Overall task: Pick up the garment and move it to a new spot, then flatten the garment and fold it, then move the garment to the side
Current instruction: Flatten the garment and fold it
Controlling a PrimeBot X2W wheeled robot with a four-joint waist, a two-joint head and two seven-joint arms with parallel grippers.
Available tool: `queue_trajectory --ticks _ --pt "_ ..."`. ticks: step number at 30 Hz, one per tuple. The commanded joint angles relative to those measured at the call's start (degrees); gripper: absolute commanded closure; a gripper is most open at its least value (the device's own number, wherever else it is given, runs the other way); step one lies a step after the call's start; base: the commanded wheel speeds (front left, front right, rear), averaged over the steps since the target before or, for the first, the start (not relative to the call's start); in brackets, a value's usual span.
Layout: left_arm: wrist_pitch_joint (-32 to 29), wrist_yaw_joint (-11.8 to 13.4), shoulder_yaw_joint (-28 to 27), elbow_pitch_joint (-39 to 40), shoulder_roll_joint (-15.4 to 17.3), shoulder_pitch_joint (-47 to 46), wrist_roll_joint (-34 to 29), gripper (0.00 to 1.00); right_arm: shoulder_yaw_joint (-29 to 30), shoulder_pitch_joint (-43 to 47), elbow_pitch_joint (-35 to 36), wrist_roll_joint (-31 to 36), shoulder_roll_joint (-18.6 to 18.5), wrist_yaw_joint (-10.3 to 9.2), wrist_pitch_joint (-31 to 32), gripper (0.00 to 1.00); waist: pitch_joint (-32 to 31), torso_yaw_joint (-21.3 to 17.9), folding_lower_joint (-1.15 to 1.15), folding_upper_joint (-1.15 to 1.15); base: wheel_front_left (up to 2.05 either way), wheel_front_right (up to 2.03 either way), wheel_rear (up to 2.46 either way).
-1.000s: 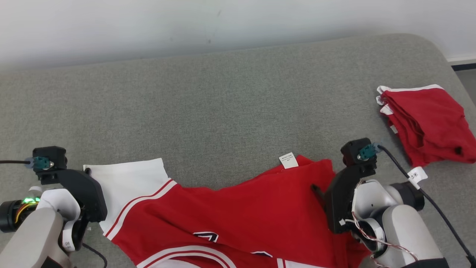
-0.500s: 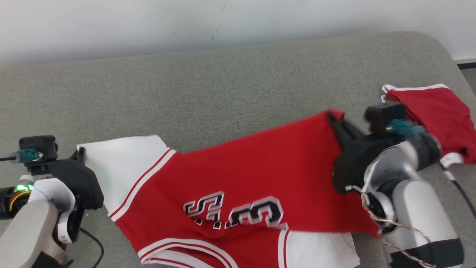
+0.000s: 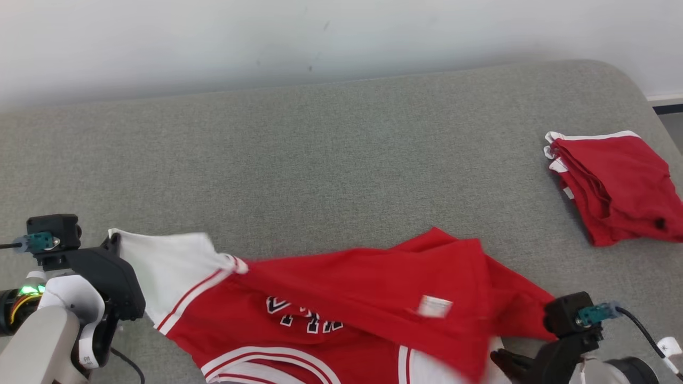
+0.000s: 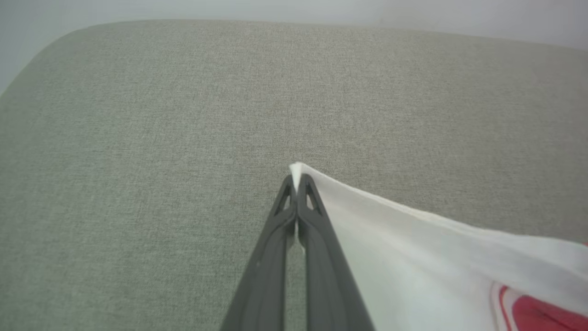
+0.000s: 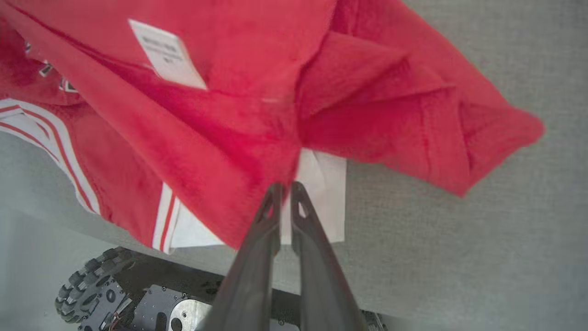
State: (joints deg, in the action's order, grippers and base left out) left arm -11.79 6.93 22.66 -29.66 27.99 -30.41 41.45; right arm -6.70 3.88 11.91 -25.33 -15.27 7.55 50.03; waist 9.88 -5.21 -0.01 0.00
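The red jersey (image 3: 373, 288) lay rumpled on the near part of the grey fabric-covered table (image 3: 320, 160), its body doubled over so that the care label (image 3: 435, 306) faced up; another red garment (image 3: 613, 181) sat folded, well apart, at the table's far right. The left gripper (image 3: 113, 242) had its jaws closed tight on the very corner of the white sleeve (image 3: 165, 261); the right gripper (image 3: 501, 360) also had its jaws closed at the jersey's right side, where creases ran towards the fingertips, but it appeared to stand just beside the red cloth and hold nothing, though blur made this hard to read.

The jersey looked light, thin and entirely limp; it would likely sag and fold on itself wherever it was not held, and a smooth knit of this kind could slip out of a shallow pinch. Corners and hemmed edges seemed the best places to take hold, since the doubled seam gives the jaws something to bite; two holds set well apart along one edge would probably let the cloth be drawn taut and laid flat; a hold in mid-panel would likely only bunch it.
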Motion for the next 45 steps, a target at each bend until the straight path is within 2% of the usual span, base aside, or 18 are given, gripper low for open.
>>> queue_trajectory --ticks 1,8,11,18,28,32,33,34,37,40,41,43,45 --pt "-0.18 0.24 -0.21 0.16 0.64 0.79 0.19 1.0 2.0 1.82 1.17 0.26 1.09 -0.11 1.53 0.0 -0.18 -0.38 0.01 0.0 0.0 0.0 0.0" --pt "-0.74 0.62 0.09 0.8 0.77 1.09 0.45 1.0 6.98 0.8 7.49 5.06 2.41 -0.11 4.47 0.0 -0.73 -0.99 0.01 0.0 0.0 0.0 0.0" --pt "-0.89 0.38 0.32 0.87 0.72 0.81 0.6 1.0 5.97 -1.82 8.77 8.67 3.63 -0.11 6.11 0.0 -0.64 -0.85 0.01 0.0 0.0 0.0 0.0" --pt "-0.79 0.25 0.62 0.69 0.54 0.46 0.72 1.0 1.23 -2.78 7.03 12.21 7.47 -0.11 8.32 0.0 -0.39 -0.01 0.01 0.0 0.0 0.0 0.0" --pt "-0.27 -0.06 0.53 0.23 0.48 -0.05 1.23 1.0 2.13 -3.04 1.51 17.35 11.04 -0.11 3.54 0.0 0.67 0.24 0.01 0.0 0.0 0.0 0.0" --pt "-0.06 -0.31 0.6 -0.01 0.6 -0.56 1.32 1.0 0.51 -4.16 -1.21 17.75 11.67 -0.11 2.05 0.07 1.23 0.09 0.01 0.0 0.0 0.0 0.0" --pt "-0.03 -0.2 0.65 -0.06 0.62 -0.7 1.33 1.0 0.07 -4.24 -1.74 17.79 11.81 -0.11 1.75 0.16 1.33 0.06 0.01 0.0 0.0 0.0 0.0" --pt "0.0 -0.2 0.71 -0.12 0.61 -0.85 1.32 1.0 -0.27 -4.38 -2.38 17.92 11.92 -0.11 1.57 0.19 1.43 0.04 0.01 0.0 0.0 0.0 0.0" --pt "0.11 -0.26 0.72 -0.36 0.39 -1.25 1.51 1.0 -0.83 -5.28 -3.29 18.49 11.99 -0.11 0.35 0.18 1.62 0.09 0.01 0.0 0.0 0.0 0.0" --pt "0.27 -0.4 0.8 -0.78 0.08 -1.35 1.63 1.0 -1.07 -5.35 -3.79 18.82 12.14 -0.11 -0.35 0.26 1.58 0.1 0.01 0.0 0.0 0.0 0.0" --pt "0.35 -0.46 0.83 -0.92 0.01 -1.3 1.68 1.0 -0.99 -5.39 -3.72 18.9 12.15 -0.11 -0.66 0.31 1.53 0.08 0.01 0.0 0.0 0.0 0.0" --pt "0.51 -0.58 0.85 -1.17 -0.03 -1.33 1.83 1.0 -0.42 -5.38 -3.41 19.19 12.16 -0.11 -1.11 0.47 1.45 -0.01 0.01 0.0 0.0 0.0 0.0" --pt "0.61 -0.71 0.83 -1.38 0.01 -1.36 1.97 1.0 -0.04 -5.24 -3.65 19.4 12.22 -0.11 -1.27 0.55 1.39 -0.11 0.01 0.0 0.0 0.0 0.0"
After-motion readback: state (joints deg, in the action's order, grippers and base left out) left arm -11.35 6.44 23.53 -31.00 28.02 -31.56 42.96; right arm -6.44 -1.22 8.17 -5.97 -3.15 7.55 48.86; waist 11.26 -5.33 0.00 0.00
